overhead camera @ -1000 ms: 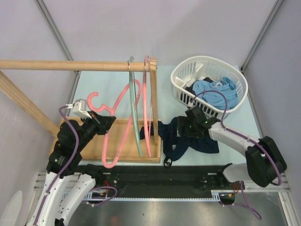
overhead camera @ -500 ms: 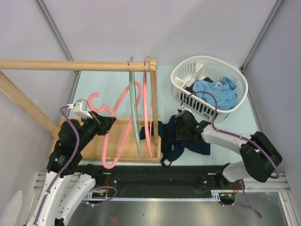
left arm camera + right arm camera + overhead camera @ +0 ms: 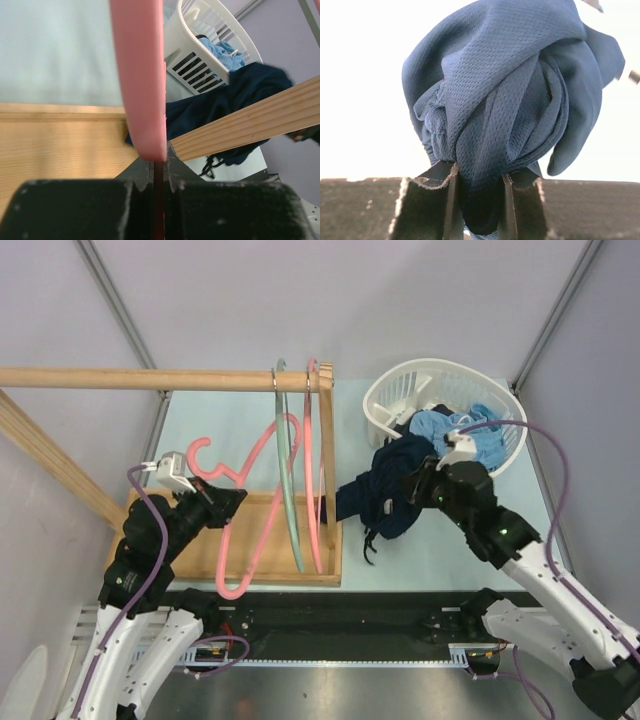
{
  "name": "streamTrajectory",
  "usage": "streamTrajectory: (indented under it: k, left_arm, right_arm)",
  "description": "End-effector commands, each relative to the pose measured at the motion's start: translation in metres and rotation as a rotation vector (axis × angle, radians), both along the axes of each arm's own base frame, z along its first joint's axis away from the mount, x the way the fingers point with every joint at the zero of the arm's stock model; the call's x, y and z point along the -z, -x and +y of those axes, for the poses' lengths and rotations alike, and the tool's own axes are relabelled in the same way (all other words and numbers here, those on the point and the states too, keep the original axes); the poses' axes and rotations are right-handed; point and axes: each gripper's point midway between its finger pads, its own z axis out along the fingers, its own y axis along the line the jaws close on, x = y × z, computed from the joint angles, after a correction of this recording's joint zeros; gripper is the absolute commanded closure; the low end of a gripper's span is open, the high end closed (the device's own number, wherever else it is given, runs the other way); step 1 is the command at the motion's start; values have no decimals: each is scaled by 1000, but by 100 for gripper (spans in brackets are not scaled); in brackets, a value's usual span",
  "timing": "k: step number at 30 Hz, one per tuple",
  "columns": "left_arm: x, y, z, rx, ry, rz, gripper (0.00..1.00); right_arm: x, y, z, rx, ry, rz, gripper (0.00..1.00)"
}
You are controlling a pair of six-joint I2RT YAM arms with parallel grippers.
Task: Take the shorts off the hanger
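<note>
A dark navy pair of shorts hangs bunched above the table, and my right gripper is shut on it just in front of the basket. In the right wrist view the mesh fabric bulges out from between the fingers of that gripper. My left gripper is shut on a bare pink hanger, held tilted over the wooden base. The left wrist view shows the hanger's pink bar pinched in that gripper, with the navy shorts beyond it.
A green hanger and another pink hanger hang bare from the wooden rail. A white laundry basket at the back right holds light blue shorts and some dark fabric. The rack's wooden base frame lies front left.
My right gripper shut on the navy shorts lying on the table and lifted them up and back toward the basket. The left arm and its hanger stayed still.
</note>
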Motion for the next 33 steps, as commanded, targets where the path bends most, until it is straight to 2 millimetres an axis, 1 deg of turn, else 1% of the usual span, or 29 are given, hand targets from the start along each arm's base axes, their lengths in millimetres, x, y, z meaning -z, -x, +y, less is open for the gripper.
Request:
streamTrajectory:
  k: [1,2,4,5,8,9,11,13,14,15,16,17,18,19,20,21,22,23,24,25,26,27,29,30,31,32,33]
  left_arm:
    - [-16,3,-1,9,27,-51,100]
    - [-16,2,-2,11,32,-50,100]
    - [-17,4,-4,24,36,-46,100]
    - [-19,4,-4,27,36,-48,100]
    - [-18,7,-1,18,26,-39,100]
    - [-16,8,0,13,26,-36,100]
    - [-15,9,0,11,25,-34,99]
    - [-14,11,1,12,23,-32,100]
    - [-15,12,2,10,21,-33,100]
    - [-15,12,3,6,19,-34,100]
    - [-17,13,3,3,21,-38,100]
    - [-16,12,3,1,22,-37,100]
    - [-18,11,3,1,25,-42,100]
    - [-17,11,2,6,28,-38,100]
    - [-19,12,1,14,30,-39,100]
    - [-19,13,1,15,31,-33,100]
    - [-19,13,0,18,30,-30,100]
    - [-20,13,1,16,31,-33,100]
    - [-19,14,1,17,28,-30,100]
    - [-20,14,2,13,30,-32,100]
    - [-22,15,2,14,30,-39,100]
    - [-21,16,2,12,30,-35,100]
    - [-23,18,3,12,30,-39,100]
    - [-22,18,4,8,27,-33,100]
    - [-22,18,4,6,25,-32,100]
    - [-22,20,5,6,26,-34,100]
    - [-22,20,5,6,22,-34,100]
  right_arm:
    - [-111,-13,-25,88,-71,-278,100]
    - [-142,-14,-32,111,-91,-337,100]
    - [-168,-17,-44,154,-73,-399,100]
    - [-194,-15,-52,178,-90,-452,100]
    - [-232,-16,-66,233,-84,-542,100]
    - [-255,-11,-72,251,-103,-590,100]
    - [-277,-13,-80,294,-106,-644,100]
    - [-307,-11,-90,336,-101,-722,100]
    - [-311,-18,-90,348,-83,-729,100]
    - [-327,-18,-96,376,-63,-763,100]
    - [-334,-22,-97,388,-49,-776,100]
    - [-331,-38,-92,397,-12,-757,100]
    - [-338,-42,-94,410,5,-767,100]
    - [-351,-44,-98,426,22,-797,100]
    - [-352,-52,-98,435,46,-800,100]
    - [-347,-67,-94,437,78,-785,100]
    - [-352,-74,-101,463,100,-802,100]
    - [-351,-82,-103,477,111,-803,100]
    - [-349,-90,-105,485,121,-804,100]
    - [-343,-105,-105,495,127,-791,100]
    - [-341,-114,-114,520,139,-786,100]
    - [-330,-131,-113,518,148,-759,100]
    - [-317,-148,-121,530,143,-720,100]
    - [-308,-156,-119,520,149,-699,100]
    - [-294,-166,-117,517,159,-670,100]
    - [-284,-172,-117,515,161,-647,100]
    - [-265,-181,-117,511,177,-609,100]
